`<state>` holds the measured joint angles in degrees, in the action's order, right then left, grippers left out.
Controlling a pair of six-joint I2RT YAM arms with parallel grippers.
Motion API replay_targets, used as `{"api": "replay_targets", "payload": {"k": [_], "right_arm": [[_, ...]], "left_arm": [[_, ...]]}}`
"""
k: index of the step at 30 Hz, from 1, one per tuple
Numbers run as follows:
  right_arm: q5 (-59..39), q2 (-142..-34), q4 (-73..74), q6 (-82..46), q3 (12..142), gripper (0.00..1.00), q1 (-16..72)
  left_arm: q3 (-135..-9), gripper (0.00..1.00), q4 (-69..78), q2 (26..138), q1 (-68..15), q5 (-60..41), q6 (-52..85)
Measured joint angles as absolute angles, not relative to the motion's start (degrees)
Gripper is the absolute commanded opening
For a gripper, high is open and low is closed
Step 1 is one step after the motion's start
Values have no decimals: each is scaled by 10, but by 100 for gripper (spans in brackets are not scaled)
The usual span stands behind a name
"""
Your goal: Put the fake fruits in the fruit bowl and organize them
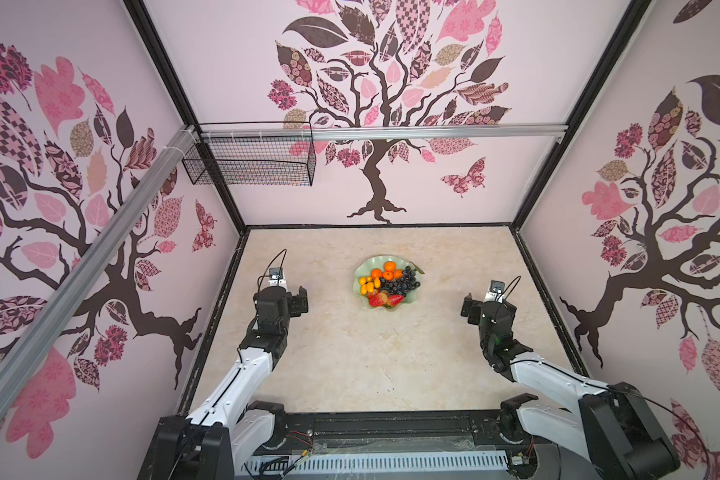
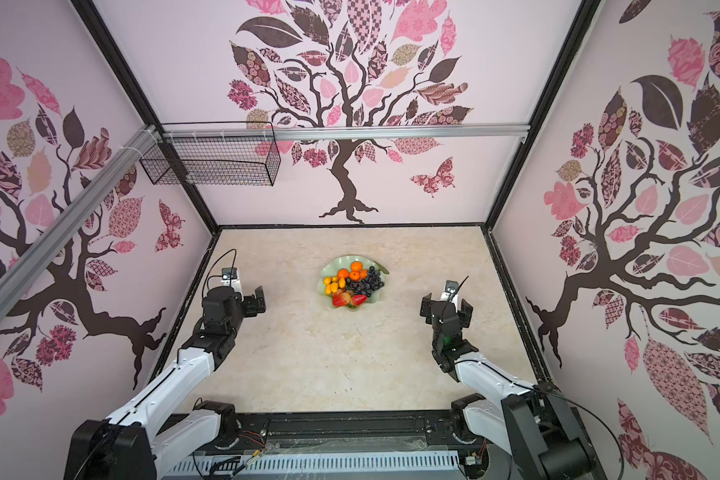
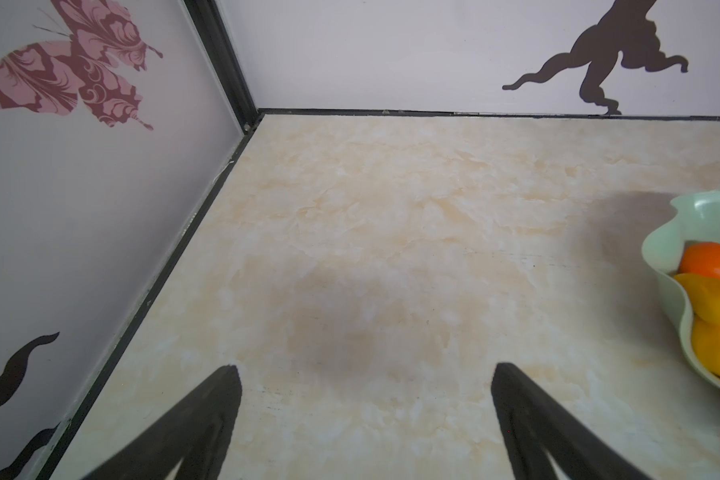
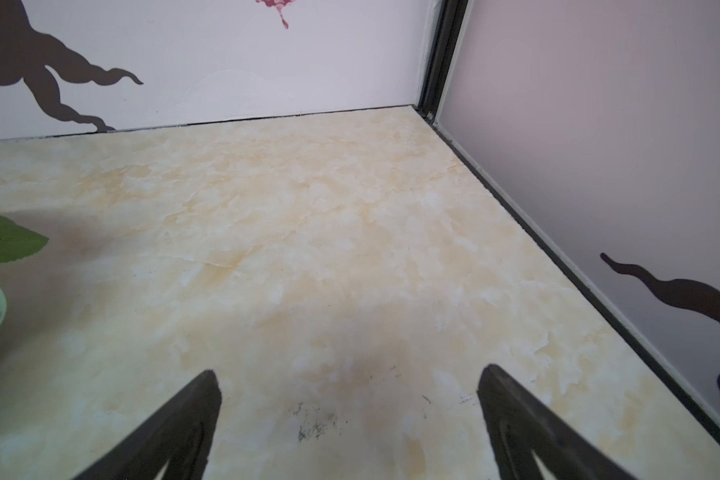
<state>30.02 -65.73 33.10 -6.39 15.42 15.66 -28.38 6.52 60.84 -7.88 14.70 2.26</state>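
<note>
While the mint-green fruit bowl (image 1: 366, 266) is sitting on the marbled tabletop (image 1: 350, 365) just below the centre of both top views, it is holding the oranges (image 1: 388, 266), the dark grape bunch (image 1: 400, 284), the strawberries (image 1: 395, 299) and the small yellow ovals (image 1: 368, 286). The left gripper (image 3: 364, 370) is hovering well to the bowl's left with jaws spread wide and empty; the right gripper (image 4: 348, 372) is hovering well to its right, jaws likewise wide and empty.

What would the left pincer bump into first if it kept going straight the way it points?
Most likely the bare table: the open left pincer tilts down toward it, with nothing between its tips. The fruit bowl sits off to the side, though depth is hard to judge.
</note>
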Motion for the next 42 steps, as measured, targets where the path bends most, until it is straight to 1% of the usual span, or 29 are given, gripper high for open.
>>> {"api": "replay_targets", "payload": {"k": [6, 9, 13, 19, 25, 27, 29, 42], "right_arm": [[242, -731, 426, -51, 145, 99, 113], [195, -740, 465, -54, 144, 100, 78], [131, -750, 522, -63, 140, 100, 30], [76, -779, 564, -51, 141, 99, 22], [44, -881, 669, -51, 134, 100, 1], [37, -892, 670, -51, 131, 99, -2], [33, -891, 662, -51, 136, 99, -2], [27, -891, 666, -51, 143, 99, -2]], "left_arm": [[-267, 98, 156, 693, -64, 126, 13], [-248, 98, 215, 728, -48, 111, 14], [-234, 98, 286, 774, -11, 62, 15], [-228, 98, 378, 801, 24, -1, 16], [-219, 98, 472, 884, 53, -41, 23], [-219, 98, 482, 900, 53, -51, 24], [-219, 98, 480, 900, 49, -52, 23], [-220, 98, 479, 899, 16, 25, 21]]}}
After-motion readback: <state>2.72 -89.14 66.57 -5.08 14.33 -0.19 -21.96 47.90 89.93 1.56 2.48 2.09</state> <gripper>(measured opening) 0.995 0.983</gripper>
